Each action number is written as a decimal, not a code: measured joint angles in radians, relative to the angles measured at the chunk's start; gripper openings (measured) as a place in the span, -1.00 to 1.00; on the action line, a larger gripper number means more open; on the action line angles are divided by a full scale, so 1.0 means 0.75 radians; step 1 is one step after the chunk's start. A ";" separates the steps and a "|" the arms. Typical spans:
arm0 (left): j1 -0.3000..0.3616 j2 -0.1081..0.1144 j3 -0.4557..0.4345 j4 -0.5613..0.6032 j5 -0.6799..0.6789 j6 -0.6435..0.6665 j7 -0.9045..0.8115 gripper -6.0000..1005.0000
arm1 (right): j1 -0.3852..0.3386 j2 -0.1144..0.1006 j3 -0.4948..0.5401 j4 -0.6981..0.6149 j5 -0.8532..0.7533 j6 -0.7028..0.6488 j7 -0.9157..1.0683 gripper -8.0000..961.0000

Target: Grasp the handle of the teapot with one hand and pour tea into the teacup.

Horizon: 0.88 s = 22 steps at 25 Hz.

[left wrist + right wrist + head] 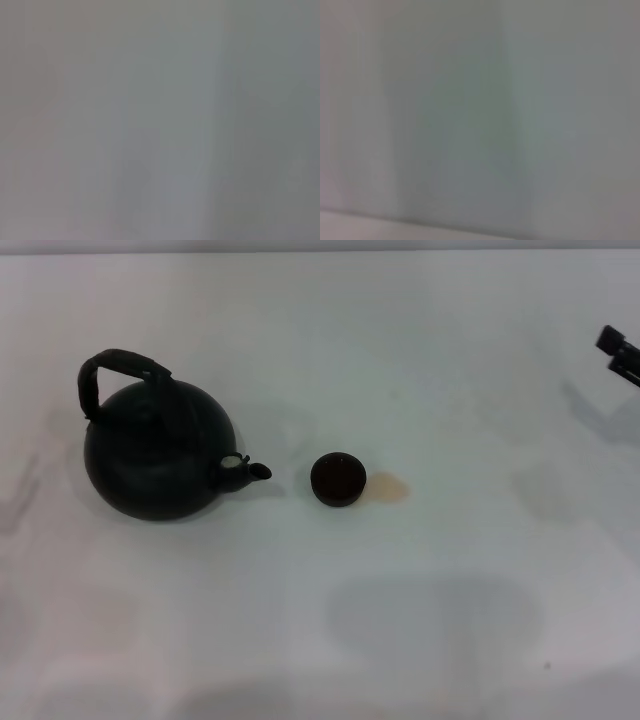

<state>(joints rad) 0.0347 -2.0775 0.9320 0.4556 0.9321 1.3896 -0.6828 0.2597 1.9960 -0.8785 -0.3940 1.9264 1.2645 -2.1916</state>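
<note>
The matte-black teapot (158, 450) stands on the white table at the left in the head view, its short spout (250, 471) pointing right. Its dark arched handle (120, 368) rises over the top and nothing holds it. The small dark teacup (338, 478) stands just right of the spout, a short gap between them. Part of my right gripper (622, 352) shows at the far right edge, well away from both. My left gripper is out of view. Both wrist views show only blank pale surface.
A faint yellowish stain (391, 487) lies on the table (420, 620) just right of the cup. Soft shadows fall across the front of the table.
</note>
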 joint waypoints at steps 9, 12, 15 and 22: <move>0.040 -0.002 -0.121 -0.132 -0.128 0.091 0.155 0.42 | -0.058 0.001 0.343 0.304 0.001 0.207 -0.310 0.76; 0.033 -0.003 -0.122 -0.193 -0.219 0.115 0.200 0.42 | -0.090 0.001 0.411 0.401 0.001 0.301 -0.465 0.76; 0.003 -0.004 -0.122 -0.276 -0.312 0.150 0.256 0.42 | -0.105 0.002 0.425 0.466 0.001 0.346 -0.589 0.76; -0.109 -0.005 -0.124 -0.499 -0.479 0.234 0.403 0.42 | -0.093 0.005 0.428 0.518 0.006 0.297 -0.693 0.76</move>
<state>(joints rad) -0.0472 -2.0809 0.8393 0.0813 0.5731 1.5648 -0.3804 0.1902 1.9996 -0.5572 -0.0054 1.9311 1.4870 -2.7115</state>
